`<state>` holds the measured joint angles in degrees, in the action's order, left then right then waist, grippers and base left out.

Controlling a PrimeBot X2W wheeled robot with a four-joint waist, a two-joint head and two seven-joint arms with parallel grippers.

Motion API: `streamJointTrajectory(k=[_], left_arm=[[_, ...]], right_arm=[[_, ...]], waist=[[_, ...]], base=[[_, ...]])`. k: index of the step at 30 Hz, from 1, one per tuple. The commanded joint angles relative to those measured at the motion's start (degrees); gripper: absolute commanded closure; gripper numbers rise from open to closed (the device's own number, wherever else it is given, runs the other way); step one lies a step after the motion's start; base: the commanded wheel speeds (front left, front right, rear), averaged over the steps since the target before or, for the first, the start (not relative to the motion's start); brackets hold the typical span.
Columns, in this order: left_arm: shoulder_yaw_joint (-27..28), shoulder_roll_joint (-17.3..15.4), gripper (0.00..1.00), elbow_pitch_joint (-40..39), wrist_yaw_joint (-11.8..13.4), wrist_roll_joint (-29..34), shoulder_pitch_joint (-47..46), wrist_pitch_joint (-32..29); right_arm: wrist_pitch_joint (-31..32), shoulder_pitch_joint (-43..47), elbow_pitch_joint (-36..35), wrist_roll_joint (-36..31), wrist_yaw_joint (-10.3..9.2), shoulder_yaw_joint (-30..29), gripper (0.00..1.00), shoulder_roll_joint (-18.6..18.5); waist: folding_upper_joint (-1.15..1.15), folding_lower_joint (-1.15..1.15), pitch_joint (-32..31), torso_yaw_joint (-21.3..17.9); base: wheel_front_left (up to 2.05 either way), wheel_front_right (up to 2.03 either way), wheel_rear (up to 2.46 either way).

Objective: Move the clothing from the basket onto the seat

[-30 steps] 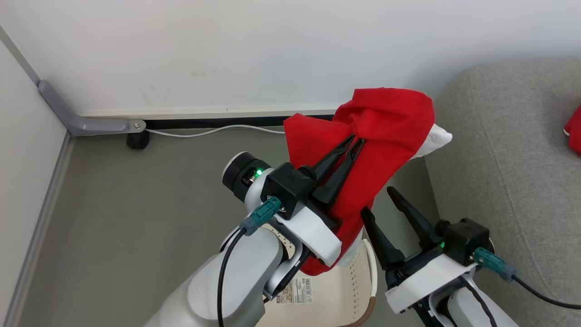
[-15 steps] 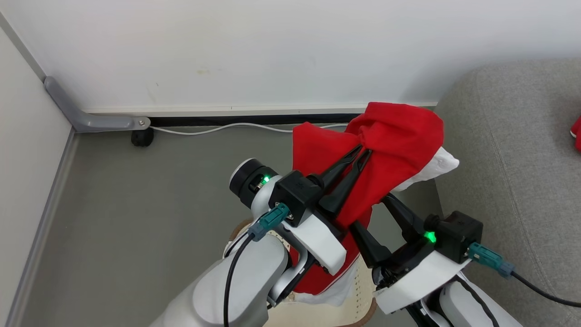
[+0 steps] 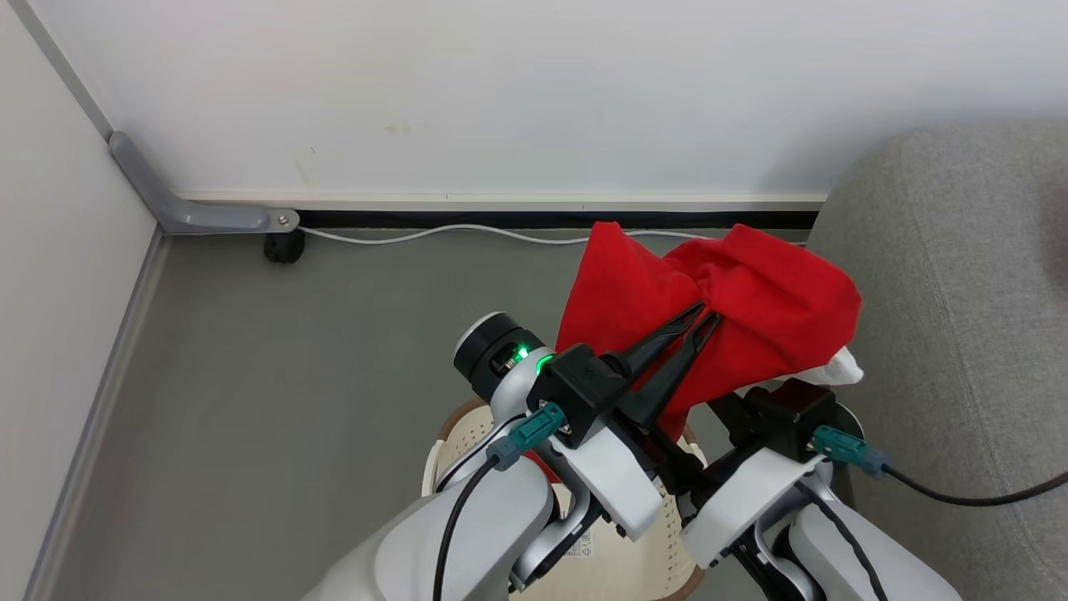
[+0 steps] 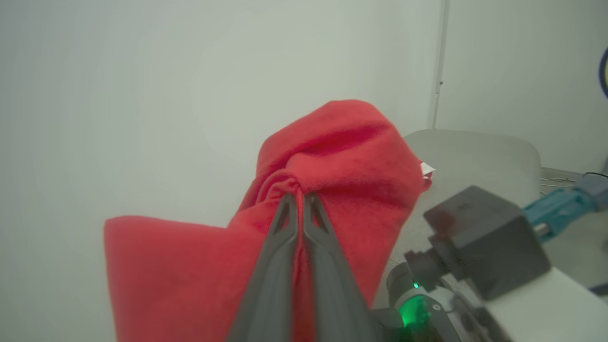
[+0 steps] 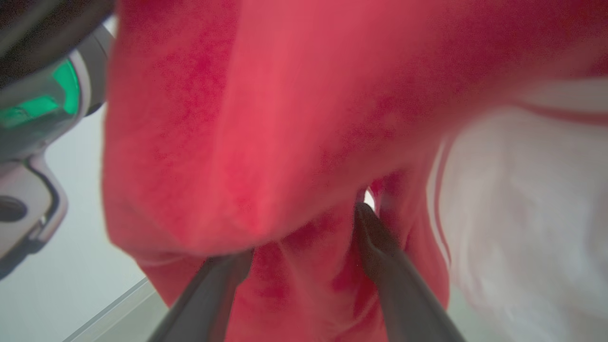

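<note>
Grey floor point(image 3: 292, 376) below: left hand point(image 3: 705, 317) stayed clamped on the clothing point(image 3: 768, 309) beside the seat point(image 3: 959, 292). Right hand point(image 5: 301, 232), fingers apart, had moved into the drape, so a drop looked close.

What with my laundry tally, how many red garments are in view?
2: the red garment, pinched in the left gripper, aloft beside the sofa, and another on the sofa. Others may hide in the basket beneath the arms.

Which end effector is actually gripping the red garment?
The left end effector, pinched shut on the red garment; the right end effector is spread open beside it.
</note>
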<state>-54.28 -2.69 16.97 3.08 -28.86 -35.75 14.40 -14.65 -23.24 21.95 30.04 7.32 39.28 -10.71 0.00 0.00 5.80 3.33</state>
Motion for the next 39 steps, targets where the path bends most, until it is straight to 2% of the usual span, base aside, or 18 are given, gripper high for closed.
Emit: streamJointTrajectory(k=[1, 2, 3, 4, 13, 14, 15, 20, 39], left_arm=[[1.6, -0.2, 1.0, -1.7, 0.3, -0.6, -3.3, 0.6], [1.4, -0.2, 1.0, -1.6, 0.3, -0.7, -3.2, 0.6], [1.4, -0.2, 1.0, -1.4, 0.4, -0.8, -3.1, 0.6], [1.3, -0.2, 1.0, -1.2, 0.4, -0.9, -3.1, 0.6], [2.3, -0.2, 1.0, 0.3, 0.3, -0.8, -2.2, 0.6], [2.4, -0.2, 0.67, 0.6, 0.2, -0.9, -2.0, 0.6], [2.5, -0.2, 0.0, 1.0, 0.0, -0.9, -1.8, 0.6], [4.0, -0.2, 0.0, 4.3, -0.8, -0.2, -1.1, 0.6], [9.9, -0.2, 0.0, 8.6, -5.0, 4.7, 4.4, 0.6]], right_arm=[[-0.3, -1.7, -0.4, 0.7, 0.17, 1.0, 0.0, 0.2], [-0.3, -2.3, 0.3, 1.2, 0.17, 1.4, 0.05, 0.3], [-0.3, -2.7, 0.7, 1.6, 0.17, 1.6, 0.55, 0.3], [-0.3, -3.0, 1.1, 2.0, 0.17, 1.7, 1.0, 0.4], [-0.3, -2.0, -0.1, 4.0, 0.17, 1.0, 1.0, 0.3], [-0.3, -1.6, -0.6, 4.1, 0.17, 0.4, 1.0, 0.3], [-0.3, -1.2, -1.1, 4.3, 0.17, 0.0, 1.0, 0.2], [-0.3, 0.9, -3.3, 4.9, 0.17, -1.6, 1.0, -1.0], [-0.3, 6.4, -9.1, 0.9, 0.17, -15.4, 1.0, -3.4]], waist=[[0.0, 0.0, 0.0, 0.2], [0.0, 0.0, -0.1, 0.3], [0.0, 0.0, -0.1, 0.5], [0.0, 0.0, -0.1, 0.5], [0.0, 0.0, 0.0, -0.2], [0.0, 0.0, 0.0, -0.4], [0.0, 0.0, 0.0, -0.7], [0.0, 0.0, 0.2, -2.4], [0.0, 0.0, 0.0, -12.3]], base=[[0.0, 0.0, 0.0], [0.0, 0.0, 0.0], [0.0, 0.0, 0.0], [0.0, 0.0, 0.0], [0.0, 0.0, 0.0], [0.0, 0.0, 0.0], [0.0, 0.0, 0.0], [0.0, 0.0, 0.0], [0.0, 0.0, 0.0]])
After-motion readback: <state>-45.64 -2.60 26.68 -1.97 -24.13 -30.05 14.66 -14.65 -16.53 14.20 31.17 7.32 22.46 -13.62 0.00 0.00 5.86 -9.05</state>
